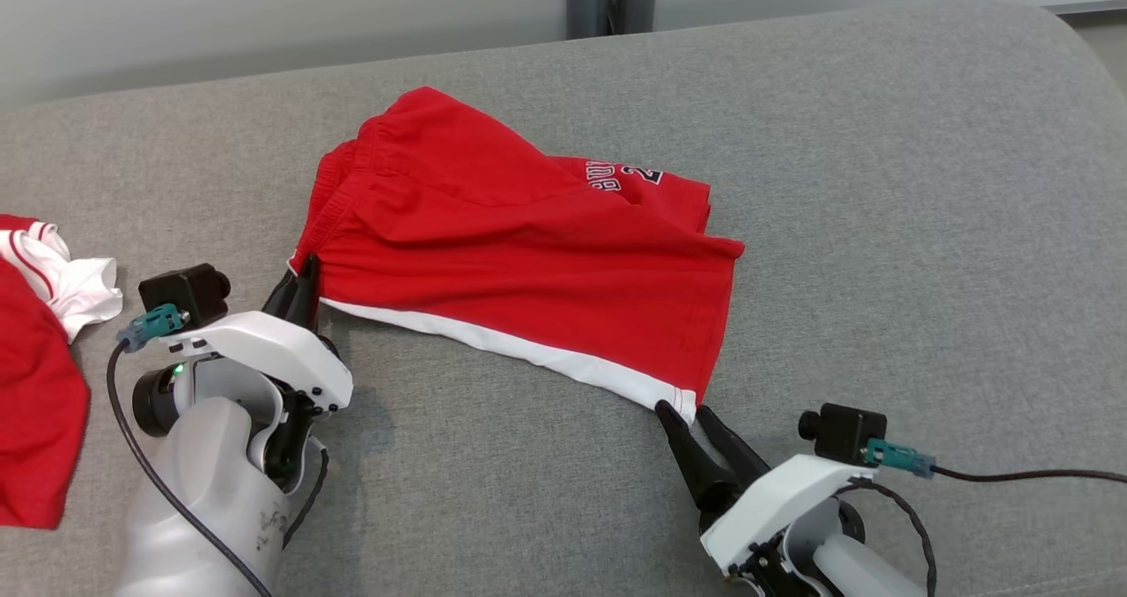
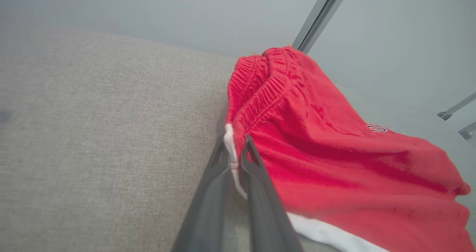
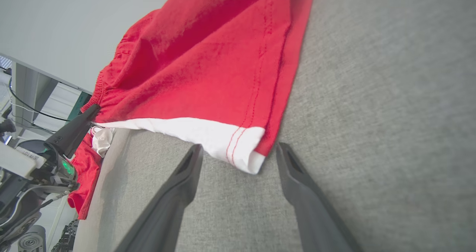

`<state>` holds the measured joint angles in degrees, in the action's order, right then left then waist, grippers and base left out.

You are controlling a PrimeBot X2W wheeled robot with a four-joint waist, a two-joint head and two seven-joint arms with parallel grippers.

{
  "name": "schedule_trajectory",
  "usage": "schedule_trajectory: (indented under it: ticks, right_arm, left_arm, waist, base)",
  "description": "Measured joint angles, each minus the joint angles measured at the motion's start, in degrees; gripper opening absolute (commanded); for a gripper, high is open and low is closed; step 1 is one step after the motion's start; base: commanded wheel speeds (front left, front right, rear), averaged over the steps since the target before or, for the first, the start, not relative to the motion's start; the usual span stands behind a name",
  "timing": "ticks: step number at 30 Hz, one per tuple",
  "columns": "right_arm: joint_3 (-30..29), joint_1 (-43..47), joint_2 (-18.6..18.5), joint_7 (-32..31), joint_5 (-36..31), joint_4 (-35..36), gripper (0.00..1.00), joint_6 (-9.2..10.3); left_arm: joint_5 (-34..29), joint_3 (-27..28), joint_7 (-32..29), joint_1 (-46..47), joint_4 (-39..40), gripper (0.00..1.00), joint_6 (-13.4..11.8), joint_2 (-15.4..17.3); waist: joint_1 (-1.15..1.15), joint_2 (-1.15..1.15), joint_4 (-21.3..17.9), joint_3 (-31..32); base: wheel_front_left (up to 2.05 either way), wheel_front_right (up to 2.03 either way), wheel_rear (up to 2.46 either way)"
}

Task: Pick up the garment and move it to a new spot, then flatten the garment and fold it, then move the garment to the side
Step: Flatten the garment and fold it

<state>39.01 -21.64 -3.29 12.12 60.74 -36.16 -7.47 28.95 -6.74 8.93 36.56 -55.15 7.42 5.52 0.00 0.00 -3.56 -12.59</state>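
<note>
Red shorts (image 1: 528, 262): athletic pair, elastic waistband, white side stripe (image 1: 528, 355), printed lettering partly tucked under a fold. Location: middle of the grey cushion (image 1: 880, 227), mostly spread out, creased, far leg bunched behind the near one.

Hazards, as judged:
- Hem corner sits only at the very tips of the open claw. A closing pinch may catch one layer or miss, and the corner would slip out once the cloth is drawn taut.
- The other claw grips a narrow bit of stripe. A hard or uneven pull could strip it free, or drag the shorts instead of flattening them.
- Other red-and-white clothing (image 1: 35, 386) lies near the left arm. A wide sweep might snag it.

Claws:
- left gripper (image 1: 304, 280): fingers pressed together on the waistband end of the white stripe.
- right gripper (image 1: 687, 412): fingers spread wide, one on either side of the hem corner, holding nothing. Whether they touch the cloth cannot be told.
</note>
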Motion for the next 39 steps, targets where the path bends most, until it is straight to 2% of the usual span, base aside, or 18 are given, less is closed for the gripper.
schedule_trajectory:
  ticks: [8,9,10,11,15,19,24,28,30,31,34,39]
  right_arm:
    - [4.9,-4.2,-0.2,1.8,5.8,-4.1,1.0,0.08]
    - [5.5,-4.6,-0.3,2.1,6.3,-4.4,0.44,0.09]
    - [5.9,-5.1,-0.3,2.3,6.5,-4.8,0.25,0.18]
    - [6.1,-5.4,-0.3,2.6,6.7,-5.1,0.0,0.18]
    - [5.7,-6.6,0.3,3.0,5.2,-6.8,0.0,0.15]
    - [-0.2,-5.5,0.7,3.0,-0.8,-5.4,0.0,0.07]
    - [-8.4,-2.6,0.6,3.0,-10.7,-0.2,0.0,0.04]
    - [-9.1,-0.5,-0.4,3.0,-12.2,6.5,0.0,0.03]
    - [-10.1,-0.3,-2.8,3.0,-14.1,7.9,0.0,-0.02]
    - [-11.0,-0.2,-4.6,3.0,-15.4,9.2,0.0,-0.02]
    - [-10.9,0.0,-5.1,2.7,-15.2,13.4,0.0,-0.03]
    - [-13.6,0.0,-8.9,0.6,-17.4,18.3,0.0,-0.03]
  left_arm:
    - [0.5,-0.9,-0.8,-1.1,2.2,0.0,0.0,-0.3]
    - [0.5,-0.9,-0.9,-1.2,2.4,0.0,0.0,-0.3]
    - [0.5,-1.0,-0.9,-1.4,2.7,0.0,0.0,-0.3]
    - [0.7,-1.0,-1.0,-1.6,2.8,0.0,-0.2,-0.3]
    - [1.1,-1.0,-1.3,-2.6,3.4,0.0,-0.5,-0.2]
    - [2.2,-0.7,-1.3,-4.1,4.6,0.0,-0.7,-0.5]
    - [9.5,1.2,-5.5,-6.8,7.7,0.0,-0.4,-2.0]
    - [13.5,0.9,-8.9,-9.4,13.0,0.0,-0.4,-2.5]
    - [14.4,0.8,-10.4,-11.2,15.9,0.0,-0.4,-2.4]
    - [15.0,0.4,-11.9,-12.9,19.0,0.0,-1.0,-2.5]
    - [15.7,0.0,-13.6,-14.7,24.7,0.0,-2.5,-2.7]
    - [17.1,-0.2,-17.7,-17.7,34.9,0.02,-6.1,-2.7]
  waist:
    - [0.0,0.0,1.8,-0.2]
    - [0.0,0.0,2.0,-0.2]
    - [0.0,0.0,2.1,-0.1]
    - [0.0,0.0,2.3,-0.1]
    - [0.0,0.0,2.7,0.6]
    - [0.0,0.0,3.0,2.0]
    - [0.0,0.0,3.4,4.5]
    - [0.0,0.0,3.8,6.9]
    - [0.0,0.0,4.0,8.2]
    - [0.0,0.0,4.1,9.6]
    - [0.0,0.0,4.3,11.4]
    - [0.0,0.0,4.9,13.7]
  base:
    - [0.0,0.0,0.0]
    - [0.0,0.0,0.0]
    - [0.0,0.0,0.0]
    - [0.0,0.0,0.0]
    - [0.0,0.0,0.0]
    - [0.0,0.0,0.0]
    - [0.0,0.0,0.0]
    - [0.0,0.0,0.0]
    - [0.0,0.0,0.0]
    - [0.0,0.0,0.0]
    - [0.0,0.0,0.0]
    - [0.0,0.0,0.0]
